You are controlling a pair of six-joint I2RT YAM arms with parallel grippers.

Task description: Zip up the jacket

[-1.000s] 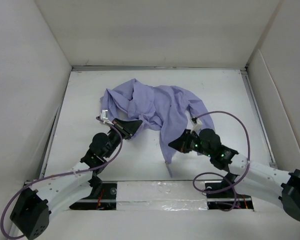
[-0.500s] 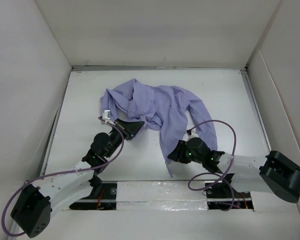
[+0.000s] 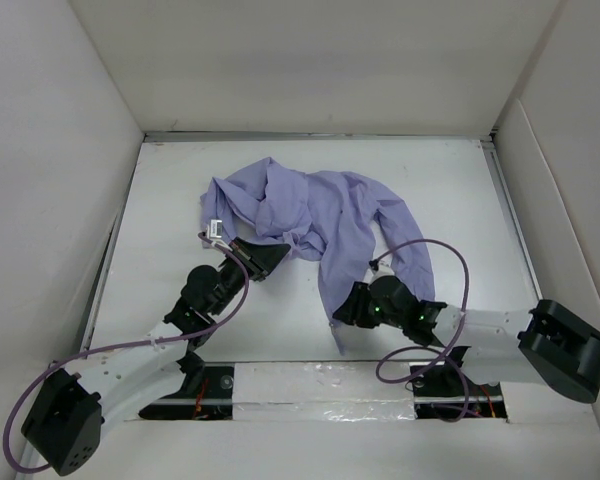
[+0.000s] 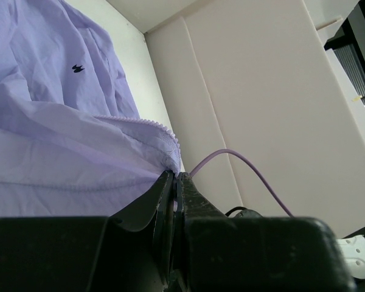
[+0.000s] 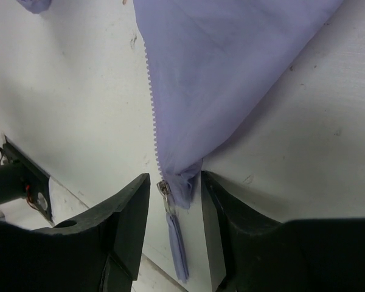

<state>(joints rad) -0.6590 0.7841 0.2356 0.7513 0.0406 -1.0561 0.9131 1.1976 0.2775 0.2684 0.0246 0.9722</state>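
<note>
- top external view: the jacket (image 3: 310,215) lies crumpled on the far middle of the table (image 3: 450,190), with one front panel trailing toward the near edge. the left tool (image 3: 268,254) meets the cloth's near left fold. the right tool (image 3: 342,312) sits at the trailing panel's lower end.
- left wrist view: the left tool is pinched tight on a hem of the jacket, just beside a row of zipper teeth (image 4: 152,123). this grip serves best as a steady anchor, holding the cloth taut rather than dragging it.
- right wrist view: the right tool stands parted, its fingers (image 5: 125,213) either side of the panel's bottom corner, where the zipper pull (image 5: 165,194) hangs. it probably grips nothing yet, though contact at the right-hand finger is hard to judge. good practice is to centre on the metal pull and close on it rather than on loose cloth, then find the mating edge before sliding.
</note>
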